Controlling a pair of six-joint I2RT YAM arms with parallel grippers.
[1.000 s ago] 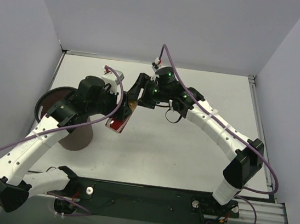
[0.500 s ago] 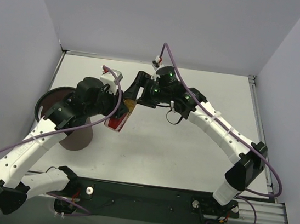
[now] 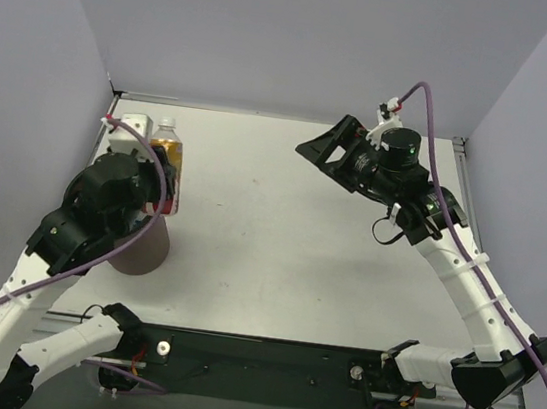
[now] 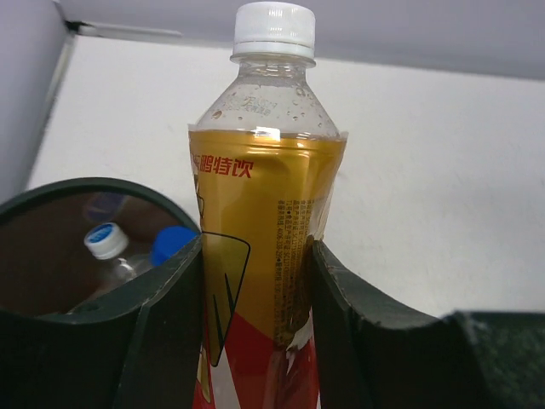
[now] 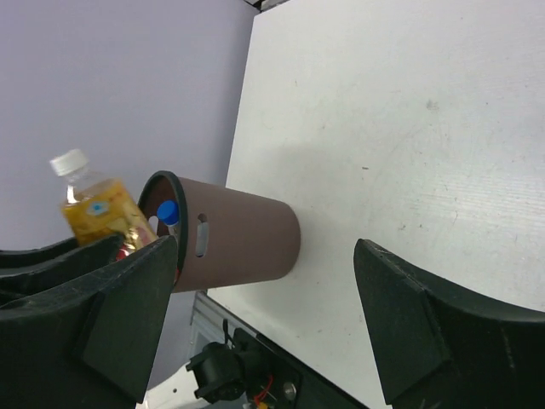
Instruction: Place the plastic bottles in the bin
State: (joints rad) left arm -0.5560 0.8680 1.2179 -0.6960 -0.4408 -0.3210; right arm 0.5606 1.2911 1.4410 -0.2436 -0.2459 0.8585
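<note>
Left gripper (image 4: pixel 255 290) clamps the yellow-and-red bottle (image 4: pixel 266 196), cap up, just beside the bin (image 4: pixel 60 189). It is best centred over the dark opening before the jaws part. Right gripper (image 5: pixel 264 324) stands wide, empty.

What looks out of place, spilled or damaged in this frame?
Nothing stands out. The left claw holds the red-and-yellow-labelled bottle upright by the bin's rim; a white-capped bottle and a blue cap show inside; the right claw is open, empty.
</note>
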